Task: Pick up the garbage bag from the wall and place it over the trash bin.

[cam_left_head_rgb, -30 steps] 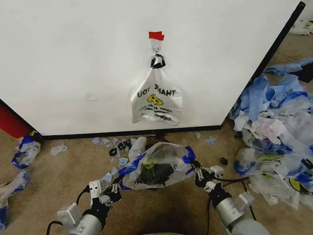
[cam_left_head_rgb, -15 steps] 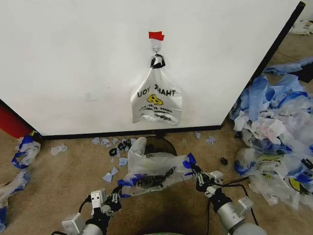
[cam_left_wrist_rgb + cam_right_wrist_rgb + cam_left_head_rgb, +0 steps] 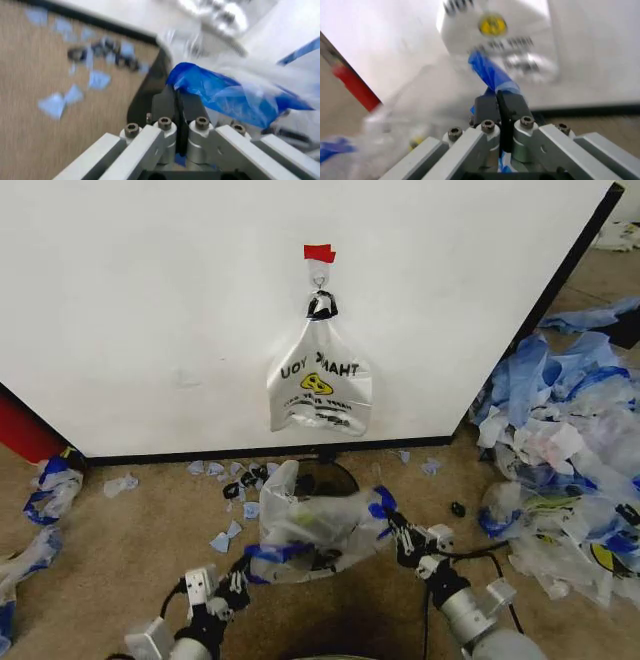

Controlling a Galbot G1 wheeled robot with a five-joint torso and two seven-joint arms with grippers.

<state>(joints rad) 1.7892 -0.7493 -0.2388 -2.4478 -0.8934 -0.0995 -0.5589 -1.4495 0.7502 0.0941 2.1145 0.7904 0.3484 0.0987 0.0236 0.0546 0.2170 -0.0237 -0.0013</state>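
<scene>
Bag-over-bin step: thin clear blue-handled garbage bag stretched above round black wire-mesh trash bin.
Left gripper and right gripper each clamp a handle; raising and spreading the bag likely next.

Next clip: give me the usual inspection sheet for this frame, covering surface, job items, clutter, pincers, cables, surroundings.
Surface: tan floor, littered.
Job's things: garbage bag with blue trim stretched between both pincers, draped at the trash bin, whose black rim shows behind it; whether it sits over the rim cannot be told.
Clutter: blue-and-white plastic scraps heaped at the right; small scraps along the wall base; more bags at the left.
Pincers: left pincer shut on a blue handle; right pincer shut on the other.
Cables: black cable looping by the right arm.
Surroundings: white wall with red tape, hook, and a second smiley bag hanging.
</scene>
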